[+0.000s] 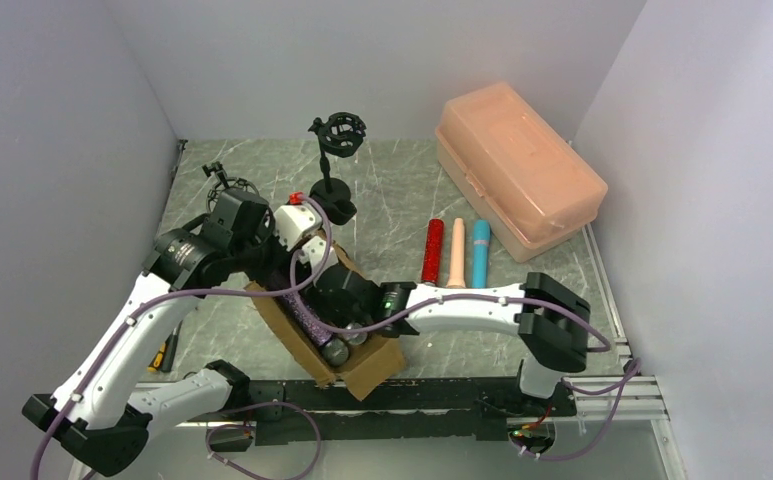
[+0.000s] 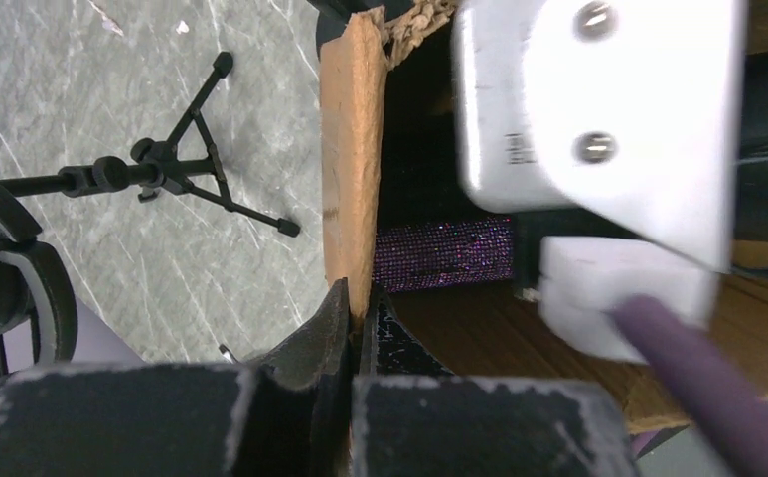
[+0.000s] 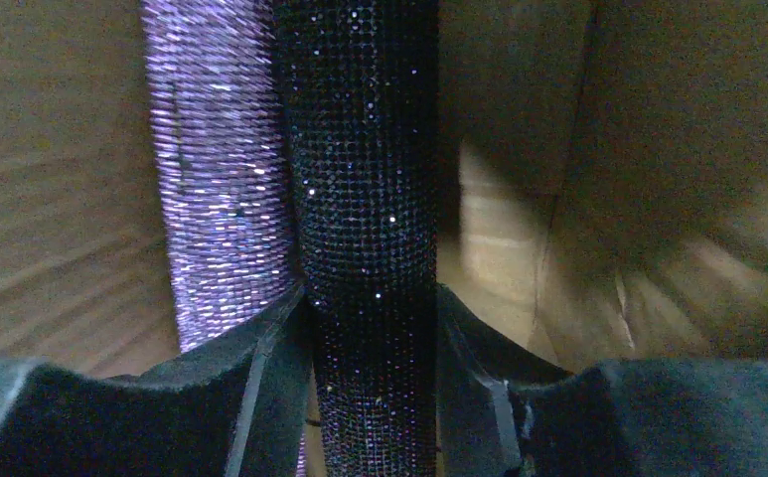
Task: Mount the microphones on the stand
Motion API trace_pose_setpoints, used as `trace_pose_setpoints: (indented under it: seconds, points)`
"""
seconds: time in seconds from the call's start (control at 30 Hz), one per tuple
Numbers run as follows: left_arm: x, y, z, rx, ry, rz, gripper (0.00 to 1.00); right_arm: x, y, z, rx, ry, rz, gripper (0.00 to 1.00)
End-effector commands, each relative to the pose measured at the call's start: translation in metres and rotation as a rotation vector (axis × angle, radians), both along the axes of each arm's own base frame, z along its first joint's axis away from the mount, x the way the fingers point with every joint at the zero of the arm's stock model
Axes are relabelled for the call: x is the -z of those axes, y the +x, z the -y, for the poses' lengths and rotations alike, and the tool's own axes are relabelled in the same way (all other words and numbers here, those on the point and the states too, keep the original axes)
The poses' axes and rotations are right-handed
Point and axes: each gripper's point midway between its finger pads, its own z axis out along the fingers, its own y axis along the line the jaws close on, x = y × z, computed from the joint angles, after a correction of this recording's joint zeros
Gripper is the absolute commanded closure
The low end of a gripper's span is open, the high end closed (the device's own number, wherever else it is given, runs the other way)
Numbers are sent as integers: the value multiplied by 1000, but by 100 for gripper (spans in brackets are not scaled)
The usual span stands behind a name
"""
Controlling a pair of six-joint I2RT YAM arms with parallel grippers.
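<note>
A brown cardboard box (image 1: 377, 368) lies in the middle of the table. Inside it are a glittery purple microphone (image 1: 309, 312) and a black, sparkly microphone (image 3: 365, 189). My right gripper (image 3: 370, 308) reaches into the box (image 1: 337, 298) and is shut on the black microphone's body, with the purple microphone (image 3: 219, 199) right beside it. My left gripper (image 2: 365, 303) is shut on the box's side wall (image 2: 352, 169) at its left end (image 1: 274, 262). Red (image 1: 432, 250), peach (image 1: 456, 252) and light blue (image 1: 480, 253) microphones lie side by side on the table. A black stand (image 1: 337, 170) with a ring mount stands behind the box.
A second black tripod stand (image 1: 224, 183) lies at the back left and also shows in the left wrist view (image 2: 186, 169). A peach plastic case (image 1: 517, 170) sits at the back right. Grey walls close in both sides. A yellow-handled tool (image 1: 165, 352) lies by the left arm.
</note>
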Motion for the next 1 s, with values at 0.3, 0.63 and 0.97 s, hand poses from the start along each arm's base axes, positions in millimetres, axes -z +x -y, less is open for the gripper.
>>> trace_pose_setpoints:
  seconds: [0.3,0.63,0.97]
  points:
    - [-6,24,-20,-72,112,172,100,-149,-20,57,64,410,4,100]
    - [-8,22,-20,-55,126,169,100,-120,-8,130,266,380,-21,100]
    - [-15,22,-21,-44,132,183,100,-58,61,168,548,330,-138,100]
